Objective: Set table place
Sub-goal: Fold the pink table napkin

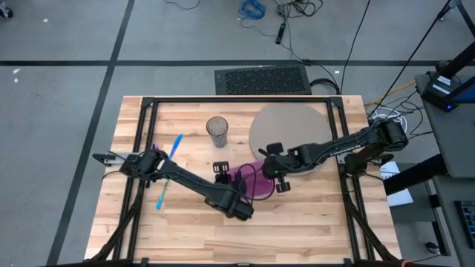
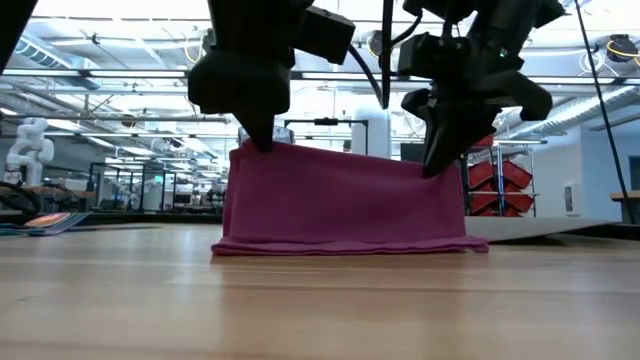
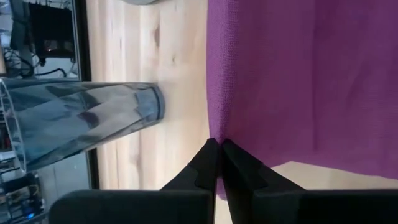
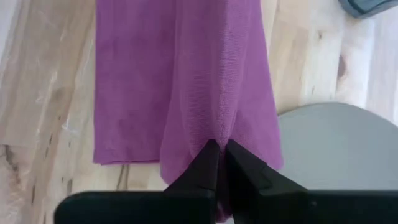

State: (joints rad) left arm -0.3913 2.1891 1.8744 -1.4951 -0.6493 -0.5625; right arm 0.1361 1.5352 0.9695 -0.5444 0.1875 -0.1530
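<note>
The purple napkin point(image 2: 345, 200) hung between the two grippers near the middle of the table point(image 1: 312, 222), its lower edge folded onto the pale wood planks while the top edge was stretched taut. The left gripper point(image 3: 219, 146) pinched one upper corner with its fingers pressed together on the cloth; the right gripper point(image 4: 219, 148) did the same at the other corner, beside the round grey mat point(image 1: 289, 127). The napkin was a soft, finely woven fabric with a stitched hem, draping in a flat sheet that doubled over at the tabletop.

A clear glass point(image 1: 217, 131) with faceted sides stood upright on the table beyond the napkin, just beside the mat and apart from the cloth. A blue plastic utensil point(image 1: 176, 145) lay near the left arm at the table's left side, and another slim blue-green piece point(image 1: 162, 194) lay partly under that arm. Nothing stood between the grippers and the cloth. The table's black metal frame ran along its edges.
</note>
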